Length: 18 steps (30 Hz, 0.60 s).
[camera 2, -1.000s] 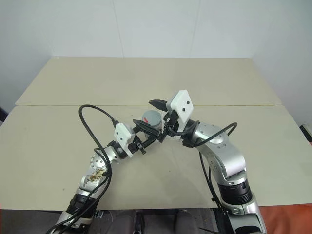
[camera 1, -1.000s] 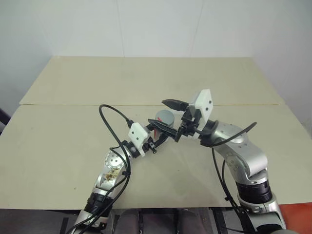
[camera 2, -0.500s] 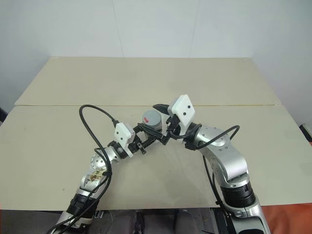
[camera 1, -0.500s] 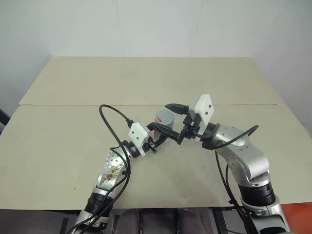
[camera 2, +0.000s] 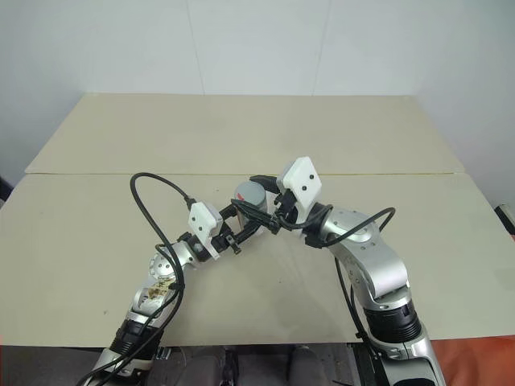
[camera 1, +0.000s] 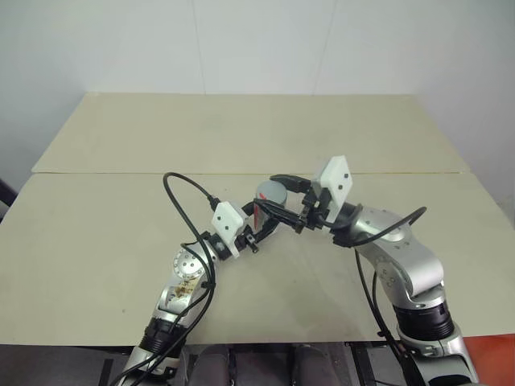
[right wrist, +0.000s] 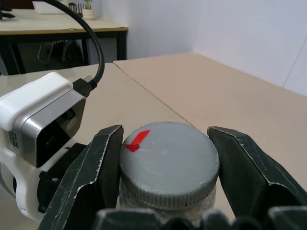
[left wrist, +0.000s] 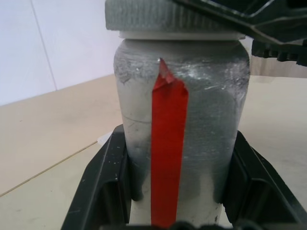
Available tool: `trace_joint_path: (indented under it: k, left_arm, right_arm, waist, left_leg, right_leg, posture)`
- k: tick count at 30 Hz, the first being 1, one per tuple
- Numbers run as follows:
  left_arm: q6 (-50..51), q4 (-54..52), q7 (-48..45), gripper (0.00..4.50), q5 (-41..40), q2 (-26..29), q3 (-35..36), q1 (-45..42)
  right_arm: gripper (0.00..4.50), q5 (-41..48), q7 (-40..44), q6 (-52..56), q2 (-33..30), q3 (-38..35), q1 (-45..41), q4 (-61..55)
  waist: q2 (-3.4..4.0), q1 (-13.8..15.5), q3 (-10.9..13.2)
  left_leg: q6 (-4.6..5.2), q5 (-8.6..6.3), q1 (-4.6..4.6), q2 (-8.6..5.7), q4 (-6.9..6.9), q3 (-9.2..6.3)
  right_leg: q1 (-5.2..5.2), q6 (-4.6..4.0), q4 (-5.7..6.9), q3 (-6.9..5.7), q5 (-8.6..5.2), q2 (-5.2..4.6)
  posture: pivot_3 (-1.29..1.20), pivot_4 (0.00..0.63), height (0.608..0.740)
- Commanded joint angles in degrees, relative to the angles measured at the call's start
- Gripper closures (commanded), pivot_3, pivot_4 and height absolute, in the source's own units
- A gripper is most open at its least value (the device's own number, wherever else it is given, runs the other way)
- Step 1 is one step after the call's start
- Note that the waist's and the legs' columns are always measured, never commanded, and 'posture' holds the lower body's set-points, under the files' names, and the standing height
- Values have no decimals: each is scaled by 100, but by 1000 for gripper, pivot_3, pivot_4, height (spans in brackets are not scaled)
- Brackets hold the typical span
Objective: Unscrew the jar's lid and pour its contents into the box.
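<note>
**Lid gripped, not yet off**

Now the jar (camera 1: 259, 212) sits mid-frame above the table (camera 1: 105, 217), clamped at its body by the left gripper (camera 1: 265, 219). Its grey lid (right wrist: 168, 163) is on, pinched from both sides by the right gripper (right wrist: 168, 168). By my judgement, unscrewing and pouring both remain.

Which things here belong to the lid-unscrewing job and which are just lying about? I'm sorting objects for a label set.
Belongs to the job:
- jar, clamped in the left gripper
- lid, on the jar, clamped by the right gripper

Just lying about:
- table, bearing nothing else
- far desk in the right wrist view
</note>
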Motion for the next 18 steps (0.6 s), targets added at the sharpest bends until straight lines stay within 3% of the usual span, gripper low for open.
trace_joint_path:
  k: [1,4,12,18]
  left_arm:
    - [-68,-117,-37,2490,-34,-12,-27,-61]
    - [-40,-138,-61,2490,-53,2,-39,-41]
    - [-88,-113,-137,2490,-47,44,-77,-28]
    - [-46,-179,-552,2490,-350,145,-100,-52]
  right_arm:
    - [1598,25,-41,21,-75,-69,-218,-221]
    - [1598,-502,202,-593,-337,252,-257,-245]
    - [1598,418,342,-49,-96,-156,-506,-113]
    - [1598,464,1423,-806,-308,-170,-536,502]
  waist:
    - [0,0,0]
    - [0,1,0]
    - [0,-1,0]
    - [0,-1,0]
  left_leg:
    - [0,0,0,0,0,0]
    - [0,0,0,-1,0,0]
    - [0,0,1,1,0,0]
    - [4,-2,0,-1,1,1]
  right_leg:
    - [0,0,0,0,0,0]
    - [0,0,-2,-1,0,0]
    - [0,0,-1,-1,0,0]
    - [2,0,-3,0,0,-1]
  posture:
    - [0,150,740]
    - [0,150,740]
    - [0,150,740]
    - [0,150,740]
